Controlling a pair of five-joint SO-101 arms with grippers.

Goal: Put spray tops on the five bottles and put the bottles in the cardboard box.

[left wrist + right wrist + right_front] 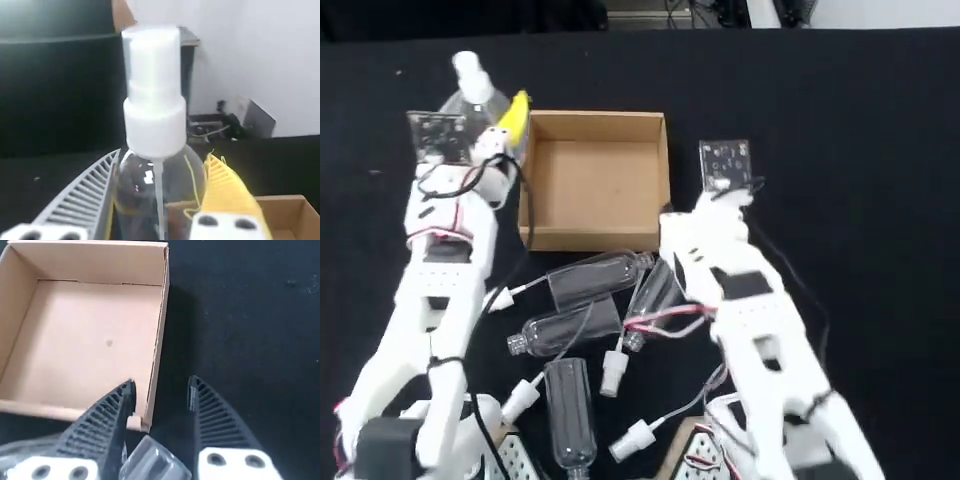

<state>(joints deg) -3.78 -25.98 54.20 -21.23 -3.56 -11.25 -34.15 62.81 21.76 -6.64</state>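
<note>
My left gripper (485,105) is shut on a clear bottle (472,92) with a white spray top (152,95), holding it off the table just left of the cardboard box (595,125). The bottle sits between a grey finger (85,200) and a yellow finger (225,195). My right gripper (160,387) hangs at the box's near right corner (150,405), its black fingers part open near the base of a clear bottle (150,465). That bottle (655,290) lies on the table. Three more uncapped bottles (598,276) (565,325) (570,410) lie in front of the box.
Several loose white spray tops (613,370) (635,438) (520,400) (500,297) with thin tubes lie among the bottles. The box interior (90,335) holds nothing. Black cloth (860,150) covers the table, with free room to the right.
</note>
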